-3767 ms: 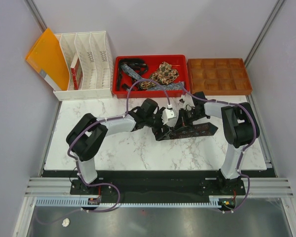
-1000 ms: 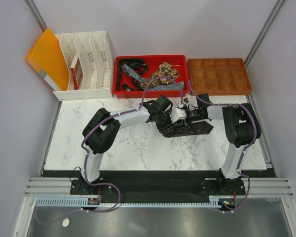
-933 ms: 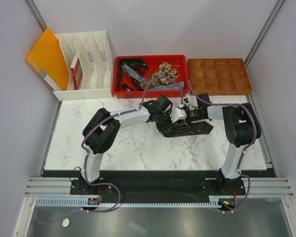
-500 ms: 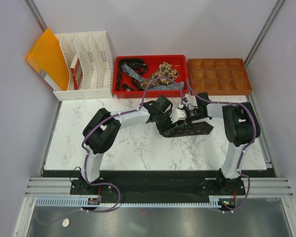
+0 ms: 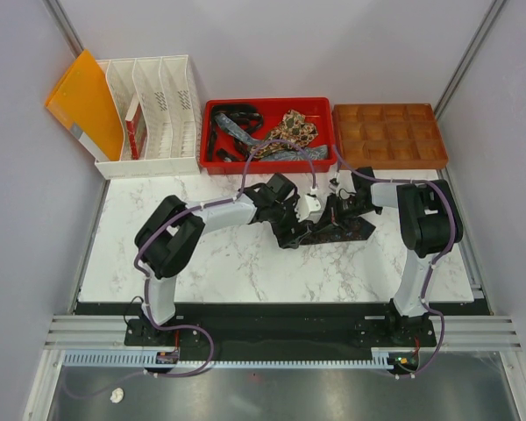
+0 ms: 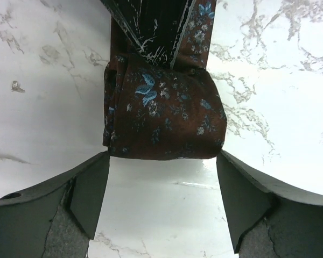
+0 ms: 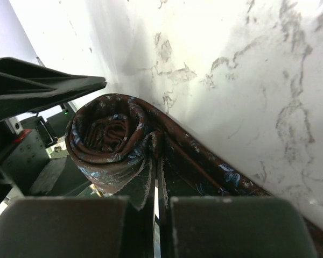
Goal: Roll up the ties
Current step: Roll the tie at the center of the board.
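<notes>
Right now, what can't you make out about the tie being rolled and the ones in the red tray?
Left wrist view: the unrolled part of the brown tie runs off the top edge.
Top view: the arms cover most of that tie's length.
Right wrist view: its own fingers hide whether the right tool pinches cloth.
Top view: ties in the red tray, too tangled and small to count.

The white marble surface point(image 5: 202, 263) carries a brown tie point(image 5: 337, 233) with small blue flowers. Its left end is wound into a roll and the rest lies flat to the right. Along the far edge stand a white file rack point(image 5: 153, 165), a red tray point(image 5: 221, 166) and a brown compartment tray point(image 5: 390, 161).
</notes>
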You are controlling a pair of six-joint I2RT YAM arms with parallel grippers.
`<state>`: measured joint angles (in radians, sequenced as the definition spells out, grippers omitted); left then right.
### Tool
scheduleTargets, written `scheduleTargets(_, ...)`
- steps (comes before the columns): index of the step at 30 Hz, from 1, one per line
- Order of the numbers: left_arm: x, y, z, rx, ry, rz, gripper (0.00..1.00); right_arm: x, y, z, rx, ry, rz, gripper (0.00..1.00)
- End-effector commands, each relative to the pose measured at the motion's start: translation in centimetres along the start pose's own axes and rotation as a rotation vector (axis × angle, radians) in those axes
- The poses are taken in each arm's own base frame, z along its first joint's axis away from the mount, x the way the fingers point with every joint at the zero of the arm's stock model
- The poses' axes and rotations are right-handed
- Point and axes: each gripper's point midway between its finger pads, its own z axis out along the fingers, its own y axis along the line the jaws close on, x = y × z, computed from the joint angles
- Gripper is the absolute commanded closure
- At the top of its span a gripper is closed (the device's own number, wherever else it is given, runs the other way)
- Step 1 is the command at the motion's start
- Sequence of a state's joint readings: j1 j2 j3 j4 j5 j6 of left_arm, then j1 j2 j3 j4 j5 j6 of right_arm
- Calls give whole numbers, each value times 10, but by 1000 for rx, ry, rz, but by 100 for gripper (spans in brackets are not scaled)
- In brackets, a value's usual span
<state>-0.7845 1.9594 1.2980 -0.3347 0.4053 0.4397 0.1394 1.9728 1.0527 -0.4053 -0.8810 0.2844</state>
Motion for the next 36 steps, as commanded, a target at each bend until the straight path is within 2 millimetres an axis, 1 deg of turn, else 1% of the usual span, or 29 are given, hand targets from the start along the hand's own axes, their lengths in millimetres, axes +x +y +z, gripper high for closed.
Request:
scheduleTargets(1, -33, 0, -15, -4, -128, 16, 13, -3, -35, 1, 168, -7, -25, 100)
scheduleTargets(4, -35, -3, -16, 5, -157, 32, 12, -3, -36, 1, 182, 4, -40, 100)
scheduleTargets(8, -44, -10, -17, 29, -260, 129, 11, 0, -34, 2, 186, 20, -45, 100)
scheduleTargets(10, -49, -11, -17, 19, -294, 163, 9, 4, -34, 4, 185, 34, -39, 100)
scheduleTargets(11, -45, -12, -16, 23, -291, 173, 9, 6, -35, 4, 188, 39, -37, 100)
scheduleTargets(12, -55, -8, -16, 0, -331, 207, 7, 6, -35, 5, 188, 41, -38, 100)
scheduleTargets(17, -62, 5, -13, -70, -351, 251, 7, 14, -36, 9, 190, 70, -39, 100)
scheduleTargets(19, -64, 5, -8, -71, -349, 278, 7, 16, -36, 12, 191, 82, -41, 100)
scheduleTargets(22, -64, 2, -1, -73, -337, 313, 7, 19, -35, 14, 184, 95, -53, 100)
scheduleTargets(23, -63, 4, 1, -84, -329, 315, 6, 19, -35, 15, 185, 99, -56, 100)
scheduleTargets(24, -63, 2, 2, -85, -327, 321, 5, 20, -35, 15, 186, 104, -55, 100)
scheduleTargets(27, -62, 1, 0, -89, -330, 328, 0, 22, -37, 15, 190, 113, -64, 100)
scheduleTargets(30, -56, -6, 0, -65, -325, 348, 0, 22, -35, 16, 178, 120, -67, 100)
scheduleTargets(32, -49, -12, 3, -26, -304, 347, 3, 22, -34, 17, 170, 121, -70, 100)
scheduleTargets(33, -46, -14, 4, -8, -292, 342, 8, 22, -33, 18, 168, 123, -73, 100)
scheduleTargets(34, -47, -16, 5, 5, -288, 334, 10, 23, -32, 17, 167, 123, -72, 100)
scheduleTargets(36, -39, -22, 6, 40, -266, 306, 17, 23, -32, 18, 162, 125, -74, 100)
